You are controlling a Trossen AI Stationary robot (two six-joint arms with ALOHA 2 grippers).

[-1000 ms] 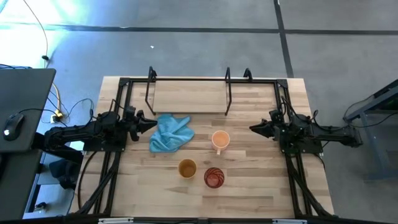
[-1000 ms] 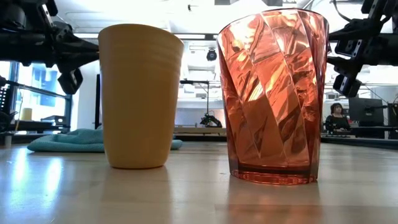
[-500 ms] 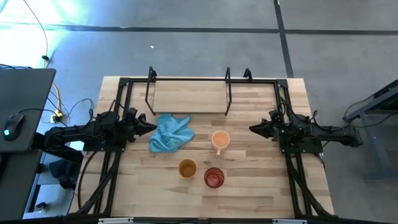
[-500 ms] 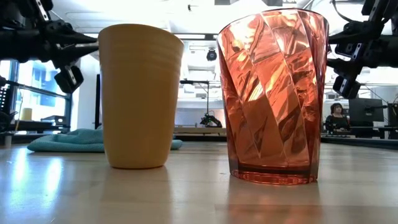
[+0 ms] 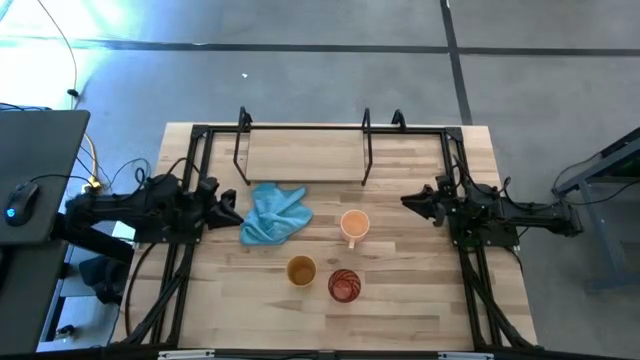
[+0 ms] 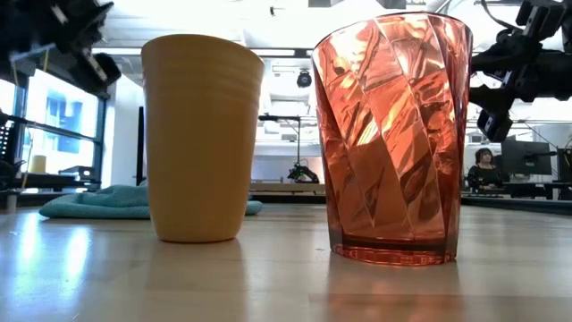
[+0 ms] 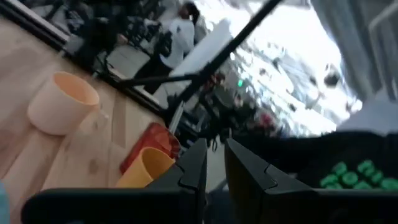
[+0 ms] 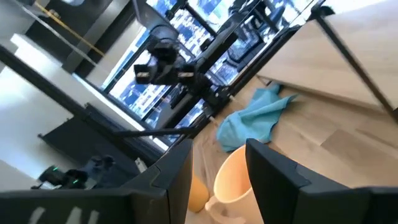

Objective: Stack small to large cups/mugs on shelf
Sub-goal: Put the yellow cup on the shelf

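Observation:
Three cups stand on their bases on the wooden table. The light orange mug [image 5: 354, 224] is in the middle, its pale handle toward the near edge. The mustard-yellow cup [image 5: 301, 270] and the red ribbed cup [image 5: 343, 285] stand side by side nearer the near edge and fill the low view: the yellow cup [image 6: 201, 139], the red cup [image 6: 393, 143]. The black wire shelf [image 5: 366, 150] stands at the far edge. My left gripper [image 5: 232, 211] hovers left of the blue cloth, fingers almost together. My right gripper [image 5: 407, 204] hovers right of the mug, open.
A light blue cloth [image 5: 275, 213] lies crumpled between my left gripper and the mug. Black arm-mount frames [image 5: 190, 180] run along both sides of the table. There is bare wood in front of the shelf and around the cups. People show in the room beyond the table.
My left gripper has drawn back a little toward the table's left edge and has risen, tipping as it went. The right gripper has turned and shifted slightly; the cups and the cloth have kept still.

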